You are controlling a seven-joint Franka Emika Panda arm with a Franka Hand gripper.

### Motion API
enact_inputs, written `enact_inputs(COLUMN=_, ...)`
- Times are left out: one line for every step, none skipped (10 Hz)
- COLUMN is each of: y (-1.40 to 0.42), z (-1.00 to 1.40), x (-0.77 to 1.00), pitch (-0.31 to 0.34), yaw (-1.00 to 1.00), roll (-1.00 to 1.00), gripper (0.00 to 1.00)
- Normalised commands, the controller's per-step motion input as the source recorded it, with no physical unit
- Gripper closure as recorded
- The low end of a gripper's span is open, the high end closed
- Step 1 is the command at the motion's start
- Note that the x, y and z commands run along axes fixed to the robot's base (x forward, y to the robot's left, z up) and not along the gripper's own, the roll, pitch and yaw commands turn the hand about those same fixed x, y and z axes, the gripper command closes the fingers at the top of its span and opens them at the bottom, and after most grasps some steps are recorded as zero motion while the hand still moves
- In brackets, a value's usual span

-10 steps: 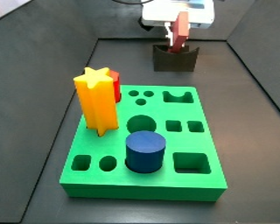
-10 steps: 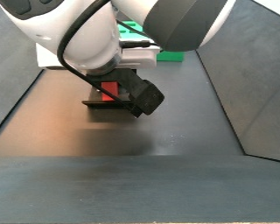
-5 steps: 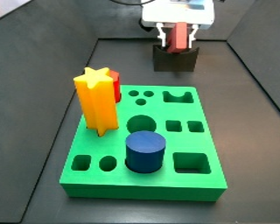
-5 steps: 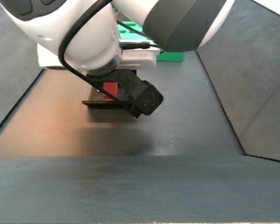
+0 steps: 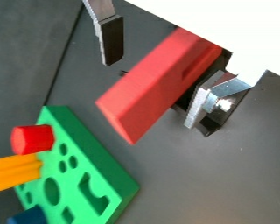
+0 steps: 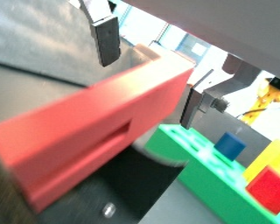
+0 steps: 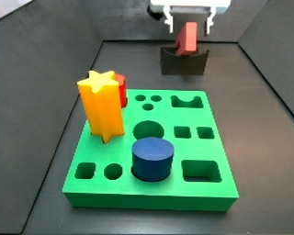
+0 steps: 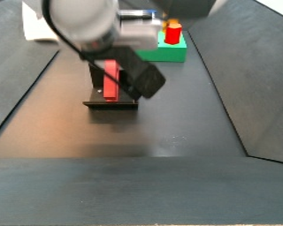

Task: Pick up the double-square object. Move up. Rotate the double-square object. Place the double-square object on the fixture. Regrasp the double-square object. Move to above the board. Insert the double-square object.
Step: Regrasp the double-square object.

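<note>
The red double-square object [image 7: 187, 39] leans at a slant in the dark fixture [image 7: 184, 62] at the far end of the floor, and shows in the opposite side view too, the double-square object [image 8: 110, 78] on the fixture [image 8: 110, 100]. My gripper [image 7: 187, 20] hangs just over its top, open. In both wrist views the red block [image 5: 154, 83] [image 6: 101, 122] lies between the spread fingers [image 5: 108, 35] [image 6: 106, 39], with a gap showing beside one finger. The slot between its legs shows in a wrist view. The green board [image 7: 150, 196] lies nearer the front.
On the board stand a yellow star prism [image 7: 100, 106], a blue cylinder [image 7: 152, 158] and a small red piece [image 7: 120, 87] behind the star. Dark walls enclose the floor on both sides. A wrist view shows the board's corner [image 5: 101, 175] below the gripper.
The gripper has let go of the red block, spread its fingers and risen a little. The block, tilted a second ago, leans in the fixture now too.
</note>
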Motion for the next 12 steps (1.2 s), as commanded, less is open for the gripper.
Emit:
enact_inputs(y=0.0, z=0.83, x=-0.04, pitch=-0.001, yaw=0.03, roll=0.03, gripper=0.0)
enact_inputs(y=0.0, z=0.65, x=-0.04, pitch=0.017, yaw=0.03, roll=0.04, gripper=0.0)
enact_inputs(y=0.0, z=0.47, x=-0.03, pitch=0.036, yaw=0.03, roll=0.04, gripper=0.0)
enact_inputs(y=0.0, z=0.28, x=-0.03, pitch=0.051, yaw=0.03, roll=0.04, gripper=0.0)
enact_inputs(y=-1.0, z=0.84, x=0.01, pitch=0.062, yaw=0.02, roll=1.0, gripper=0.0)
enact_inputs(y=-1.0, z=0.8, x=0.01, pitch=0.062, yaw=0.02, roll=1.0, gripper=0.0)
enact_inputs(y=-1.0, z=0.78, x=-0.01, pitch=0.055, yaw=0.02, roll=1.0, gripper=0.0)
enact_inputs(y=-1.0, z=0.74, x=-0.05, pitch=0.048, yaw=0.02, roll=1.0, gripper=0.0)
enact_inputs(y=-0.85, z=0.51, x=-0.08, pitch=0.041, yaw=0.02, roll=1.0, gripper=0.0)
enact_inputs(y=-0.67, z=0.28, x=-0.07, pitch=0.038, yaw=0.02, roll=1.0, gripper=0.0)
enact_inputs(y=-0.55, z=0.14, x=-0.05, pitch=0.036, yaw=0.02, roll=1.0, gripper=0.0)
enact_inputs(y=-0.22, z=0.05, x=-0.03, pitch=0.034, yaw=0.02, roll=1.0, gripper=0.0)
